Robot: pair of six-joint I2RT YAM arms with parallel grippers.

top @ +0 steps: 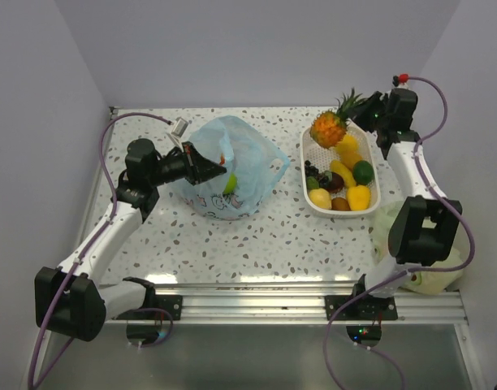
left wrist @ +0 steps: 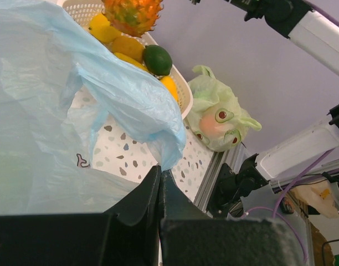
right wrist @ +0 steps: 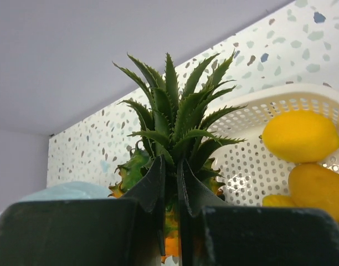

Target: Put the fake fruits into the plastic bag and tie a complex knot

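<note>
So the right pincer [right wrist: 170, 166] is clamped shut on the leafy crown of the pineapple [right wrist: 175, 111], which is at the far end of the basket [right wrist: 241, 166] with the other fruits [top: 352, 195]. The left pincer [left wrist: 160, 185] is fully closed too, pinching an edge of the light-blue bag [left wrist: 42, 111]. That one lies on the desk [top: 273, 236], left of the basket. It has dark print low on its side, too small to read. A green bag [left wrist: 214, 105] with an avocado print sits by the desk's right edge.
</note>
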